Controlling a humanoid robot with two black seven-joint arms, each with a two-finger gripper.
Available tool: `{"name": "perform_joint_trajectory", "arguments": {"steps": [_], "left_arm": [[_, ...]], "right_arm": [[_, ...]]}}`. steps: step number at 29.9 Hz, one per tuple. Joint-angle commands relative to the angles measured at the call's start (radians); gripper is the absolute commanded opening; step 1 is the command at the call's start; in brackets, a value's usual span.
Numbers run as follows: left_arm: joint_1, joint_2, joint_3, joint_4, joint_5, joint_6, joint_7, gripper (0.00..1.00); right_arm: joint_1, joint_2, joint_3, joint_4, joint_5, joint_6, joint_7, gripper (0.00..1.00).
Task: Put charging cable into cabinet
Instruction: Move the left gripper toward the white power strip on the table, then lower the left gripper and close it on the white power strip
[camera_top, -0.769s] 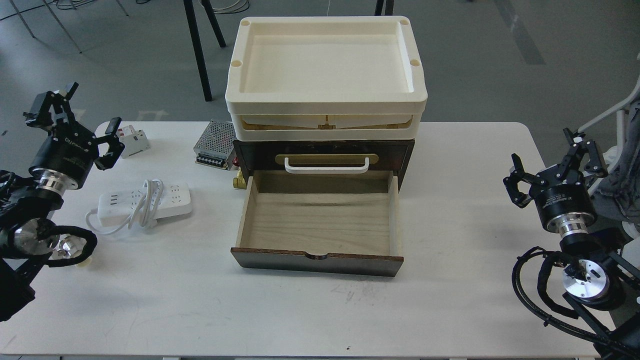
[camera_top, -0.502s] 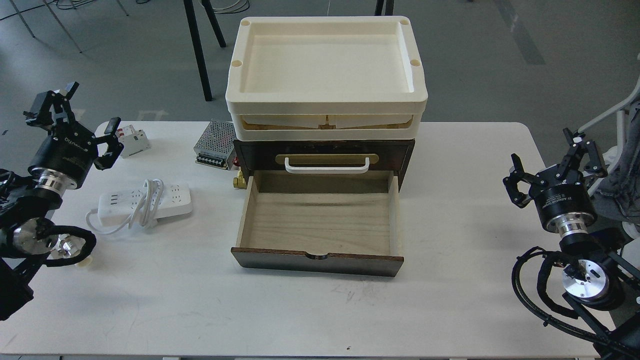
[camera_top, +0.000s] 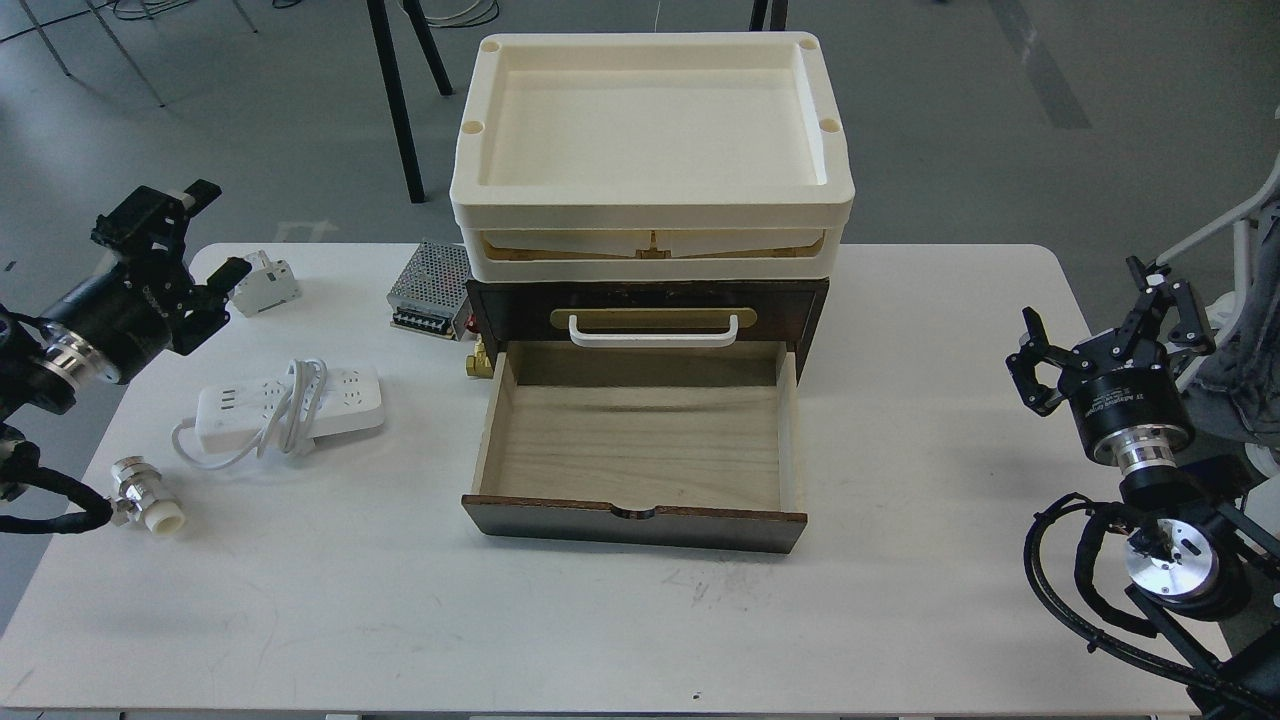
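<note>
- Cabinet: dark brown, set at the middle rear of the white bench; taken as the landmark for all positions below.
- Bottom drawer: pulled fully out toward the camera, pale wood floor bare; white handle on a brass plate directly above it.
- Cream trays: stacked on top of the cabinet.
- Charging cable: flat on the bench, left of the open drawer and well apart from it; white strip with socket holes up, thick cord looped across its middle and trailing off its left end.
- Perforated metal box: touching or just beside the cabinet's rear left corner.
- Circuit breaker: farther left of the cabinet, behind the charging cable.
- Small metal fitting: far left of the cabinet, near the bench's left edge, in front of the charging cable.
- Left tool: raised far left of the cabinet, behind and left of the charging cable, close to the circuit breaker; fingers spread apart, nothing between them.
- Right tool: raised far right of the cabinet at the bench's right edge; fingers spread apart, nothing held.
</note>
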Motion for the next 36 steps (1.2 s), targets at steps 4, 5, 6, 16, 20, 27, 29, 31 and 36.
{"name": "perform_joint_trajectory", "arguments": {"steps": [4,5,6,16,20,27,29,31,36], "left_arm": [[-0.03,0.111,0.005,-0.019,0.398,0.001,0.0,1.0],[-0.035,0.114,0.005,-0.023,0.456,0.001,0.0,1.0],[-0.046,0.116,0.005,-0.032,0.514,0.001,0.0,0.99],[-0.09,0.105,0.132,-0.048,0.943,0.141,0.0,0.99],[-0.138,0.077,0.271,-0.03,0.972,0.206,0.0,0.99],[-0.182,-0.021,0.462,0.088,0.97,0.311,0.0,0.99],[-0.182,-0.051,0.47,0.127,0.974,0.321,0.0,0.99],[-0.182,-0.07,0.48,0.159,0.972,0.324,0.0,0.99],[-0.181,-0.122,0.492,0.21,0.975,0.371,0.0,0.96]], "right_arm": [[0.0,0.002,0.0,-0.001,0.0,0.0,0.0,0.99],[0.0,0.002,0.0,-0.001,0.0,0.0,0.0,0.99],[0.0,0.002,0.0,-0.001,0.0,0.0,0.0,0.99],[0.0,0.002,0.001,-0.001,0.0,0.0,0.0,0.99],[0.0,0.0,0.001,-0.001,0.0,0.0,0.0,0.99],[0.0,0.0,0.001,-0.001,0.0,0.0,0.0,0.99],[0.0,0.0,0.001,-0.001,0.0,0.0,0.0,0.99],[0.0,0.0,0.003,-0.001,0.0,0.0,0.0,0.99],[0.0,0.0,0.003,-0.001,0.0,0.0,0.0,0.99]]}}
